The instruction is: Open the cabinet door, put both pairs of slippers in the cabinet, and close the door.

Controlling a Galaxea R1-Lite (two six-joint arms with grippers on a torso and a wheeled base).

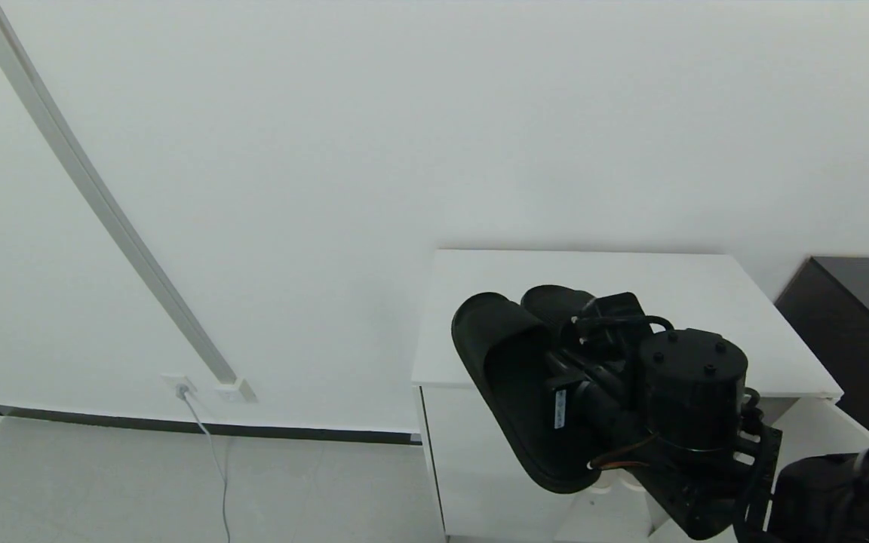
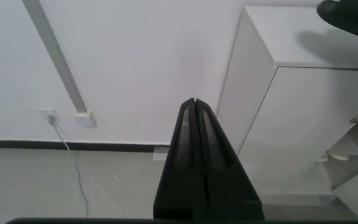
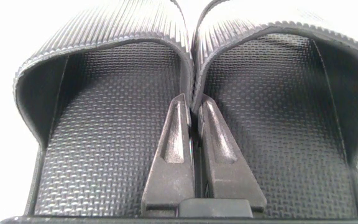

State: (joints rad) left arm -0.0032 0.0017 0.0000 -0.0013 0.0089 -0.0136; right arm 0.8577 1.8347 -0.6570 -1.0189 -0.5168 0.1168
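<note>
Slippers: black pair [image 1: 514, 385], side by side and touching, held off the floor in front of the cabinet's top front edge.
Right gripper [image 3: 193, 106]: jaws nearly closed, with only a thin slit between them, pinching the slippers' [image 3: 104, 143] two inner strap edges where they meet. One slipper lies to each side of the jaws, footbeds facing the wrist camera.
Left gripper [image 2: 195, 104]: fingers pressed flat together with nothing between them, well apart from the slippers and pointing at the wall beside the cabinet.
Cabinet [image 1: 593, 279]: white, against the wall. In the left wrist view its front [image 2: 291, 124] is open at the far side, with shelves [image 2: 347, 146] showing.
Wall: a slanted strip [image 1: 102, 204] runs down to a white box beside a socket [image 1: 178, 386], from which a cable [image 1: 212, 452] hangs to the floor.
Beside the cabinet: dark furniture [image 1: 857, 332].
</note>
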